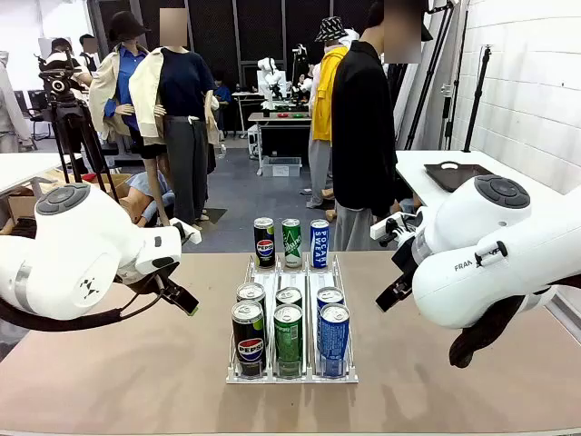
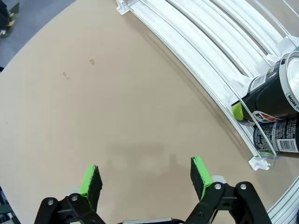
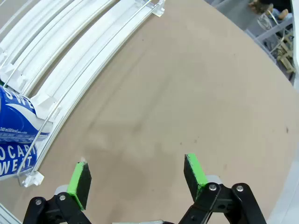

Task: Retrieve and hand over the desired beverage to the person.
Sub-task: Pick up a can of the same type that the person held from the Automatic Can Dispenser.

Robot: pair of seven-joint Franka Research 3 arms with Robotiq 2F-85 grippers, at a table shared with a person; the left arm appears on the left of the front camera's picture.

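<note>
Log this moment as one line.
left tool open, empty | right tool open, empty | white three-lane can rack untouched | black-jacketed person at far side

Cans (image 1: 289,338) stand in a rack (image 1: 292,277) mid-frame on the table (image 1: 136,381); the person (image 1: 363,136) stands behind, upper right.

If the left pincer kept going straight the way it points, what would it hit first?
The left pincer would probably meet the bare table first, beside the can rack; depth is unclear.
</note>
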